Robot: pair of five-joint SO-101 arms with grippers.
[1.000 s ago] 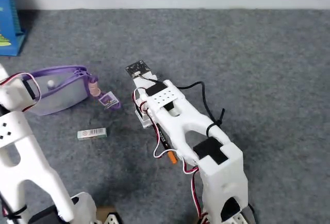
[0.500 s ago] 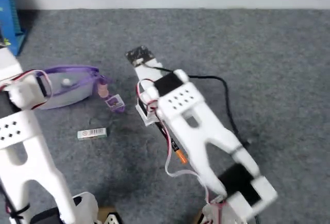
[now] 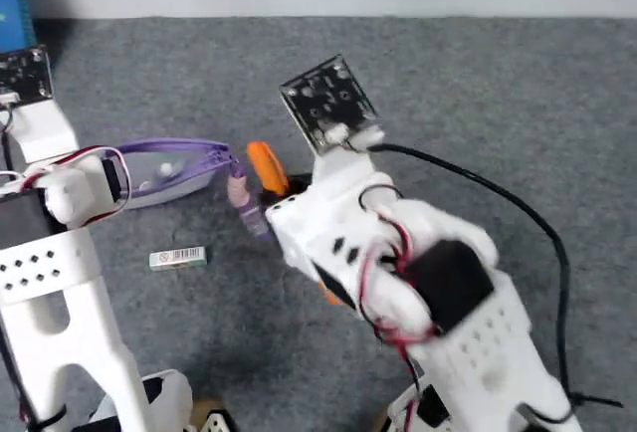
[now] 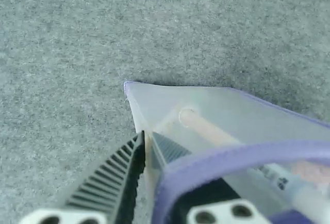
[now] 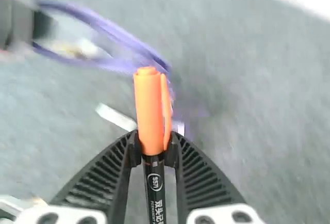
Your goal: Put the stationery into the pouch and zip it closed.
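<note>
Two arms stand at the grey bench point(image 3: 498, 94) in the high view. At the left, the left tool point(image 3: 114, 175) is clamped on one end of the clear pouch point(image 3: 169, 168), which has a purple zip edge. At the pouch's other end is a small pink and purple tag point(image 3: 244, 208). Just beside that end, the right tool point(image 3: 277, 191) holds a marker point(image 3: 265, 165) with its orange cap pointing out. A small labelled eraser point(image 3: 177, 257) lies flat on the bench nearer the arms' bases, apart from the pouch.

In the left wrist view, the left tool point(image 4: 143, 144) is nearly closed, pinching the pouch point(image 4: 227, 110) wall near its corner. A pale pen point(image 4: 206, 128) lies inside the pouch, under the purple rim.

In the right wrist view, the right tool point(image 5: 152, 144) grips the marker point(image 5: 150, 108) where the orange cap meets the black barrel. Beyond the cap, the pouch point(image 5: 108, 30) shows as a blurred, gaping purple loop. The eraser point(image 5: 116, 116) lies on the bench point(image 5: 258, 79) between the tool and the pouch.
</note>
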